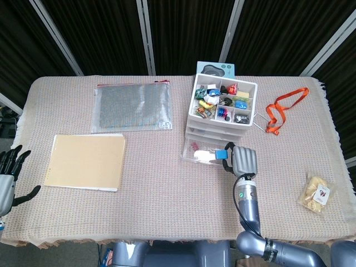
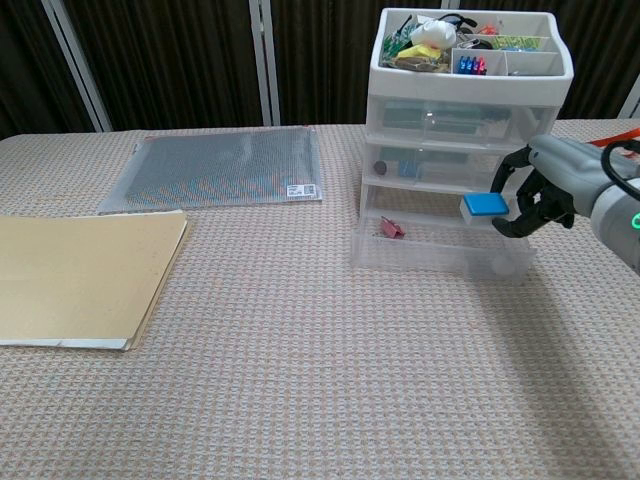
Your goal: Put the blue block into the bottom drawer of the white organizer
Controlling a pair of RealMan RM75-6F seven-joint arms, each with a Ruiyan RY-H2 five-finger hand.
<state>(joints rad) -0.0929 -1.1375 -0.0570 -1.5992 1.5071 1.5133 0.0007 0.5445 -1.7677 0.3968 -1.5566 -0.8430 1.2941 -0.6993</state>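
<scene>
My right hand point(image 1: 242, 160) point(image 2: 553, 186) holds the blue block point(image 2: 485, 205) point(image 1: 227, 147) in the air above the right end of the pulled-out bottom drawer point(image 2: 430, 249) point(image 1: 194, 157) of the white organizer point(image 2: 466, 100) point(image 1: 222, 108). The clear drawer holds a small red clip point(image 2: 390, 229) and a white ball point(image 2: 504, 266). My left hand point(image 1: 8, 175) hangs open above the table's left edge, near the tan folder, and shows only in the head view.
A tan folder point(image 1: 85, 162) lies at the left. Behind it sits a mesh zip pouch point(image 1: 132, 105). An orange lanyard point(image 1: 282, 109) lies right of the organizer, and a snack bag point(image 1: 317, 193) rests near the right edge. The organizer's top tray is full of small items.
</scene>
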